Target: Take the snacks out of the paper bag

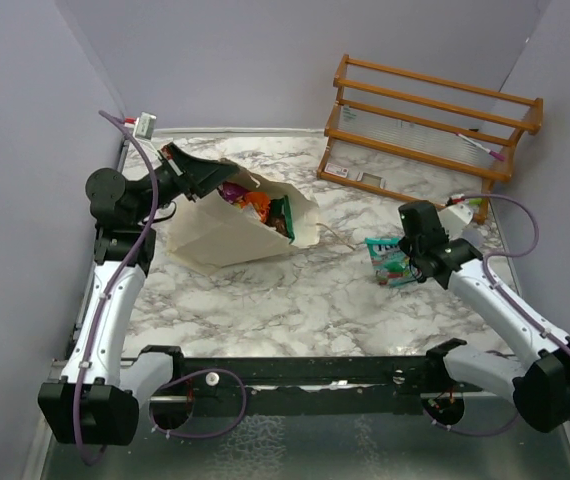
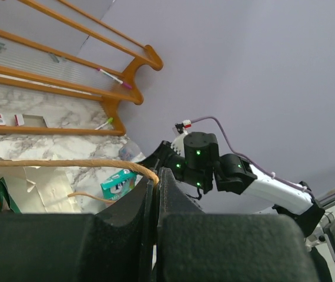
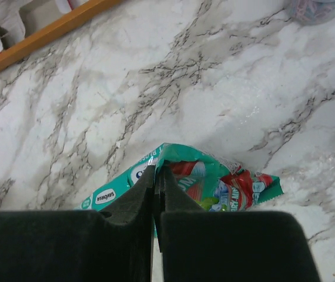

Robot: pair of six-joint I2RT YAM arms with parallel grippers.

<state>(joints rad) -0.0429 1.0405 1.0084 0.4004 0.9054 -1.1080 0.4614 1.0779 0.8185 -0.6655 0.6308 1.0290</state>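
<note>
— What has the left pincer (image 2: 157, 174) got hold of?

— The cord handle (image 2: 67, 163) of the paper bag (image 1: 215, 235). The two fingers are pressed right together, no gap at all, and the thin brown cord runs in between their tips. From there it arches off to the bag's rim.

— And the bag itself, where is it?

— On the marble table (image 1: 295, 300), left of the middle and towards the back. It is slumped over on its side, with the mouth gaping to the right. You can see the snacks (image 1: 255, 207) inside the opening: something orange, something dark green, a bit of magenta, all bunched near the lip.

— So is anything out of it?

— One, a green packet (image 3: 205, 173), teal with red and white print. It is over on the right half of the table, well apart from the bag and nearer the wooden rack (image 1: 425, 120) that stands along the back right.

— Is the right pincer (image 3: 156, 171) on it?

— Yes. Its fingers are also closed tight, and the crinkled top edge of the packet goes in right at their tips, so it looks pinched there. The rest of the packet spreads out to either side below the fingers. Whether it lies flat on the marble or hangs a little above it, I can't tell from here.
</note>
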